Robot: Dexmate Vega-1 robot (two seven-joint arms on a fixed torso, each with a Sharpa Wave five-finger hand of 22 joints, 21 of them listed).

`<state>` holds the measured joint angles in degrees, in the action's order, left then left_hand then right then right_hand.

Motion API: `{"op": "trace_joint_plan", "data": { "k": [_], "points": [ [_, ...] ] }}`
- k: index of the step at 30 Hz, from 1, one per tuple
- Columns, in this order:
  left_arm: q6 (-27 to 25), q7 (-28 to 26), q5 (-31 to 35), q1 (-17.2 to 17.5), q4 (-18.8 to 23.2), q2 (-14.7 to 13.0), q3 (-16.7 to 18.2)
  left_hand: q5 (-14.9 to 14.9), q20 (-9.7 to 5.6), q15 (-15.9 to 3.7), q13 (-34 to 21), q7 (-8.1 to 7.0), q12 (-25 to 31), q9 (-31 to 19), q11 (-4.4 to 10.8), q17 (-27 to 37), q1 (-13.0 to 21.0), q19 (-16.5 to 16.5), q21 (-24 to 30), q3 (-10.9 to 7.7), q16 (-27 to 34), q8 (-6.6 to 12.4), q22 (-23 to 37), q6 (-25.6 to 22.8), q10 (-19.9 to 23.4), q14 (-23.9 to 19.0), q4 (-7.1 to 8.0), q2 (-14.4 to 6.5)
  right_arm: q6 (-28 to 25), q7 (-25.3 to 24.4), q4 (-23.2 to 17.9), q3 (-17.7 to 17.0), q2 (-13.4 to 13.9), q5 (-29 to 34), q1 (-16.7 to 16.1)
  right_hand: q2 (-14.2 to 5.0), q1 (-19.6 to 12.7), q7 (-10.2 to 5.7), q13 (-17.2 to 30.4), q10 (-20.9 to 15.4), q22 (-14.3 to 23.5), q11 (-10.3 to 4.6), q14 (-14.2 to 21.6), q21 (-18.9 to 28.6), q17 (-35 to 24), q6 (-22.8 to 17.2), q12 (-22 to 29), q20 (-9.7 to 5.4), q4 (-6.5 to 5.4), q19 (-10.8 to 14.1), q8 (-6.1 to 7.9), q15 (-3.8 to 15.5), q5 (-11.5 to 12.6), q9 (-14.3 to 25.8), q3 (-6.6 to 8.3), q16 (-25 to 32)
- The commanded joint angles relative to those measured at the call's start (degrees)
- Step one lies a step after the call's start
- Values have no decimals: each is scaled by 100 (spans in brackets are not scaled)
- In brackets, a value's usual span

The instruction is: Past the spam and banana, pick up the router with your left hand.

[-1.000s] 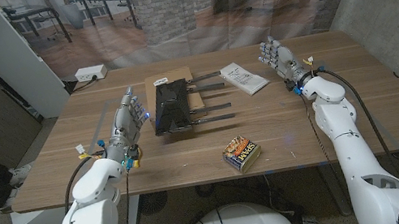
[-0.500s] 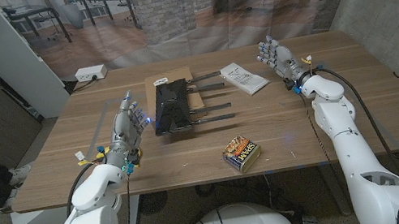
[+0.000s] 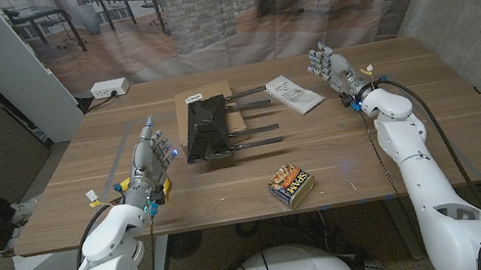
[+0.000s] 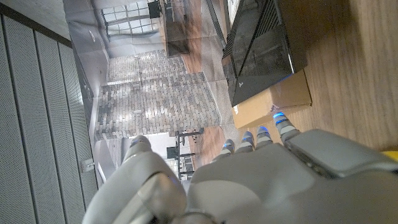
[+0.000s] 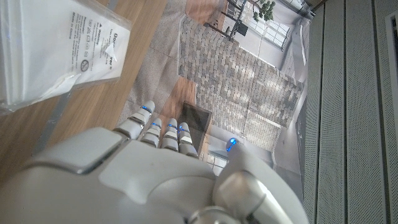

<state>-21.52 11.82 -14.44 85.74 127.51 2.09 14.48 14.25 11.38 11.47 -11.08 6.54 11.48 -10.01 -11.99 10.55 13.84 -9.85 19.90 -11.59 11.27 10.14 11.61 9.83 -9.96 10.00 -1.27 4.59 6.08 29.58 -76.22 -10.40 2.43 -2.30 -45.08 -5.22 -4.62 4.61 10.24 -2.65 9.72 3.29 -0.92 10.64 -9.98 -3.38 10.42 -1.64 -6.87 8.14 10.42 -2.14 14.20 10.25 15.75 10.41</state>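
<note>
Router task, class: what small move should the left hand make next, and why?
Probably move back toward the robot and lower, beside the router. The left hand is open, holds nothing, and sits beside the router's near left edge without touching it.

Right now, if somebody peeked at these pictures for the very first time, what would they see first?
Probably the black router in the middle of the wooden table, its antennas pointing toward the robot's right, with a brown cardboard box under it. Next, the two white robot hands: the left hand raised beside the router, the right hand by a white packet. A colourful spam can sits near the front edge.
</note>
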Motion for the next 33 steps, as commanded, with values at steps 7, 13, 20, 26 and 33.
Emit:
{"op": "trace_joint_plan", "data": {
  "k": [7, 13, 20, 26, 33],
  "points": [
    [-82, 165, -415, 17, -322, 24, 152, 61, 74, 56, -29, 536, 57, -18, -56, 5, 119, 81, -54, 217, 10, 56, 20, 1503, -520, 492, -10, -59, -20, -86, -66, 93, 71, 132, 15, -30, 44, 38, 16, -3, 11, 42, 47, 46, -19, -4, 27, 1, 5, 70, 46, -41, 27, 24, -5, 42],
    [-18, 207, -610, 48, -441, 96, 206, 112, 75, 51, -28, 534, 45, -14, -57, -2, 556, 755, -550, 1603, -5, 64, 56, 1206, 13, 13, 9, -570, -31, -119, -83, 110, 83, 157, 7, -31, 44, 32, 16, -3, 11, 39, 47, 46, -19, -7, 26, 0, 5, 72, 47, -30, 29, 24, -5, 41],
    [107, 384, -1040, 72, -703, 223, 325, 153, 76, 47, -21, 544, 30, -22, -54, -11, 951, 1194, -668, 2605, -36, 58, 17, 705, 416, -334, 97, -920, -36, -136, -60, 145, 100, 185, 30, -34, 42, 30, 16, -6, 11, 36, 49, 46, -19, -7, 27, -2, 6, 75, 47, -30, 31, 24, -5, 41],
    [387, 575, -1343, 66, -973, 302, 371, 113, 76, 48, -21, 546, 29, -31, -52, -14, 1064, 1215, -691, 2753, -40, 65, 18, 551, 406, -339, 145, -1003, -44, -154, -51, 180, 119, 218, 49, -35, 41, 29, 16, -8, 11, 36, 47, 48, -18, -8, 27, -3, 7, 81, 47, -35, 33, 24, -4, 40],
    [753, 1259, -1864, -52, -1564, 205, 426, -165, 55, 41, -19, 548, 79, -42, -46, -29, 1389, 1487, -631, 2559, -44, 88, 10, 224, 668, -596, 59, -1209, -66, -179, -46, 214, 141, 254, 59, -37, 41, 28, 16, -3, 11, 40, 46, 47, -18, -6, 25, -5, 8, 81, 46, -35, 34, 24, -4, 39]
  ]
}}
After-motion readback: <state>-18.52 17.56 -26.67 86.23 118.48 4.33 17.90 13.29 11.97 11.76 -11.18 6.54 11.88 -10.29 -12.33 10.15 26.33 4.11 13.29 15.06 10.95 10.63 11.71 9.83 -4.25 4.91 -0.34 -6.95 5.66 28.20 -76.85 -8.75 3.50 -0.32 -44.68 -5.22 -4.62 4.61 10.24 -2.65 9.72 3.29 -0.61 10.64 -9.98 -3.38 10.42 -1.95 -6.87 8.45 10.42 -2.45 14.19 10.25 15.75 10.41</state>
